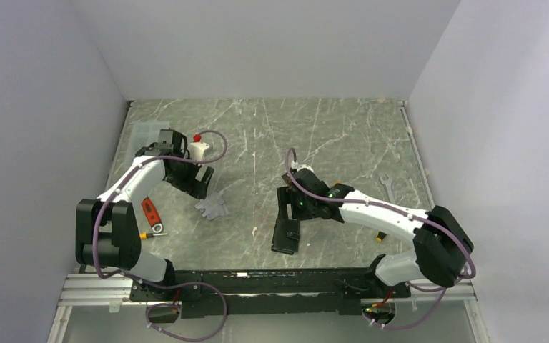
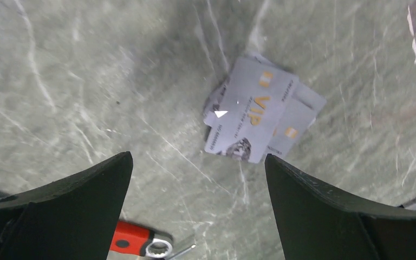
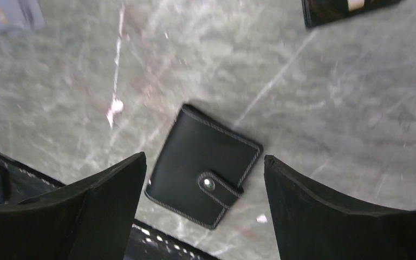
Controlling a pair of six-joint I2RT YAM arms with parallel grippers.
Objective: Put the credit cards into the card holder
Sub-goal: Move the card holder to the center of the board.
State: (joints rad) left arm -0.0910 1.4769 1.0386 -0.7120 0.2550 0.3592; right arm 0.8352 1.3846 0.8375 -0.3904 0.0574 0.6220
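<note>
Marble-look table (image 1: 343, 136) w/ both arms reaching in. Left arm (image 1: 139, 179) is bent over the left side, wrist tipped down. Its claw (image 2: 196, 157) is wide open and empty, just short of the credit cards (image 2: 260, 114), a messy overlapped grey stack lying flat. Right arm (image 1: 379, 211) stretches toward the middle, claw (image 3: 204, 156) also spread wide, nothing in it, right above the card holder (image 1: 286, 236), which lies shut and snapped near the front edge. IMO unsnap first: pin one side, pull the tab. Then slide one card off the stack, prob too flat to pinch from above.
</note>
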